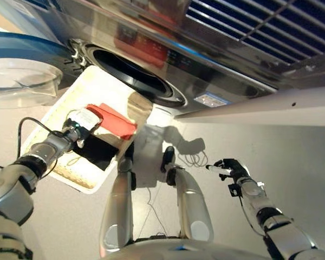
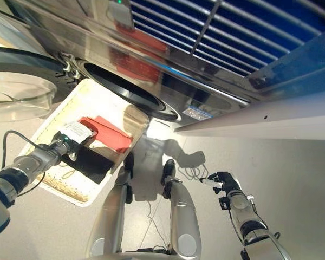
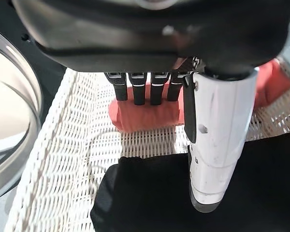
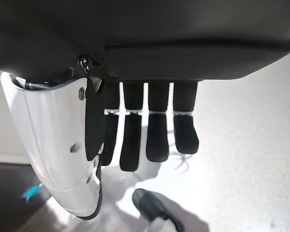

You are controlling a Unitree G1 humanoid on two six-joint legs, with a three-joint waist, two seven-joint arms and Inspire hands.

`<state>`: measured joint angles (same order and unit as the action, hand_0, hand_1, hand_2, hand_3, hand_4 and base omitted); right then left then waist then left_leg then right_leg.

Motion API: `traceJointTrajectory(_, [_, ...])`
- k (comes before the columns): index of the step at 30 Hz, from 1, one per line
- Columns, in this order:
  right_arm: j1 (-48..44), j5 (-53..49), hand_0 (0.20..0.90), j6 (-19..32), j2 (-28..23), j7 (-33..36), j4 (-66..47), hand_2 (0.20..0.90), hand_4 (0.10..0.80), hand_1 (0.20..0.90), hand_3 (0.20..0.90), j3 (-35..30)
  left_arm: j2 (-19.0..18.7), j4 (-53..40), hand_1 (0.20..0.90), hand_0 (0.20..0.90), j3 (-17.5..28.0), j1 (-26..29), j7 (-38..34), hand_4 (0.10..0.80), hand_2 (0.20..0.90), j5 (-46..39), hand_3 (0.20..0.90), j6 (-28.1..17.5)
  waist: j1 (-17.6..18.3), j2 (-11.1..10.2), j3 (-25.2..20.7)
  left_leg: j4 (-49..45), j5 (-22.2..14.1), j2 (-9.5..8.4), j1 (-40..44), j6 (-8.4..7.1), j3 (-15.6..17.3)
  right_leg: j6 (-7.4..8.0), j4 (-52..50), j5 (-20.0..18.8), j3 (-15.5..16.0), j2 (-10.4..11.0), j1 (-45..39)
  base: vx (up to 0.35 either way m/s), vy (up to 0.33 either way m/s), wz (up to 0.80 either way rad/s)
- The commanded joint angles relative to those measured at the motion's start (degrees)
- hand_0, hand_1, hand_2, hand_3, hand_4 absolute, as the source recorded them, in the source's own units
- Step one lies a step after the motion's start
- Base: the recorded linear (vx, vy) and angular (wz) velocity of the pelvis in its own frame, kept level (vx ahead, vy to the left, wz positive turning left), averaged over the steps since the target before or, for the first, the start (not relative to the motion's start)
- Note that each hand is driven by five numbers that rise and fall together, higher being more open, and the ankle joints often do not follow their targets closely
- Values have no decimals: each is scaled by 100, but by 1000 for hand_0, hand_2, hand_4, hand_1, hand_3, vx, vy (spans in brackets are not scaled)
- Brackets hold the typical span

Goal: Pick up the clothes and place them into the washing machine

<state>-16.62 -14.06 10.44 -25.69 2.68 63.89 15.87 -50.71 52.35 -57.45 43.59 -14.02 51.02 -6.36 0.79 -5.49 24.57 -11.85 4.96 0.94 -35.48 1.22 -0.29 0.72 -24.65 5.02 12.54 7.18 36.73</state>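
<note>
A shallow white wicker basket (image 1: 105, 86) lies below the washing machine's open round drum (image 1: 135, 76). In it are a red cloth (image 1: 116, 123) and a black cloth (image 1: 100, 151). My left hand (image 1: 78, 127) hovers over the basket, between the two cloths. In the left wrist view its fingers (image 3: 140, 89) hang straight just above the red cloth (image 3: 145, 116), and its white-covered thumb (image 3: 217, 135) stands over the black cloth (image 3: 150, 193). It holds nothing. My right hand (image 1: 233, 169) hangs open and empty over the bare floor; its relaxed fingers (image 4: 157, 130) show in the right wrist view.
The machine's round glass door (image 1: 21, 76) stands swung open to the left of the basket. A pale ledge (image 1: 260, 105) juts out at the right beside the machine's steel front. Grey floor lies around the basket and under the right hand.
</note>
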Motion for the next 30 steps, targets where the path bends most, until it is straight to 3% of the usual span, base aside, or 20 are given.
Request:
traceJointTrajectory(1, [322,-263,900,159,-404,162,8,900,800,900,900,2,-231,42,900,900,149,155,-242,800,900,-75,900,122,20,127,-151,-347,-321,-84,-235,-242,-14,374,806,-681,-124,14,-347,0,0,0])
traceJointTrajectory(16, [26,-174,900,104,-732,-36,107,900,800,900,900,119,129,453,900,900,-644,-80,570,800,900,-742,900,-443,146,143,-179,-231,-332,-107,-192,-226,31,357,924,-725,-219,-44,-315,-5,23,-3])
traceJointTrajectory(20, [37,-122,900,123,-719,-28,164,900,800,900,900,79,319,834,900,900,-416,-221,270,800,900,-639,900,-254,134,165,-225,-211,-314,-118,-187,-224,16,361,939,-724,-219,-47,-340,5,3,-2])
traceJointTrajectory(30, [439,-33,900,207,-419,37,203,900,800,900,900,-65,517,998,900,900,803,-1083,-484,800,900,-374,900,250,-31,238,-393,137,-236,-139,289,-242,-8,367,1187,-741,-217,-65,-746,33,-2,-6])
